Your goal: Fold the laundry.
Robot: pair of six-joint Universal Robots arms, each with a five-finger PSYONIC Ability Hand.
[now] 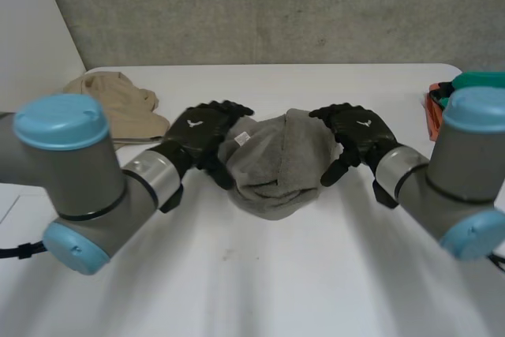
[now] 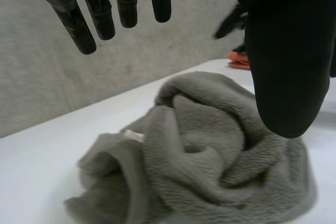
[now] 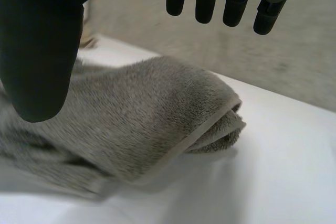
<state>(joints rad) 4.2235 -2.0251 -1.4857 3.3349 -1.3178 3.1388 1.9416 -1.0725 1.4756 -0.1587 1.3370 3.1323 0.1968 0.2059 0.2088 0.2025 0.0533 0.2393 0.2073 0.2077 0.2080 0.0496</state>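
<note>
Lying in a crumpled heap on the white table point(image 1: 260, 290), the grey fleecy towel point(image 1: 278, 165) has one black hand on either side of it. The left hand point(image 1: 199, 133) is just beside the towel's left edge, close to a small white tag point(image 1: 241, 138) sewn into the cloth. Its wrist view shows its fingers point(image 2: 79, 27) straight and spread above the heap, thumb well apart from them, grasping nothing. The right hand point(image 1: 361, 135) sits at the towel's right edge. It is also released: its fingers point(image 3: 207, 1) hang loose over a folded, hemmed flap of the towel. Left of the towel and further back lies a rumpled beige cloth point(image 1: 118, 104). Well to the towel's right, an orange and green bundle point(image 1: 439, 100) rests at the table's edge.
</note>
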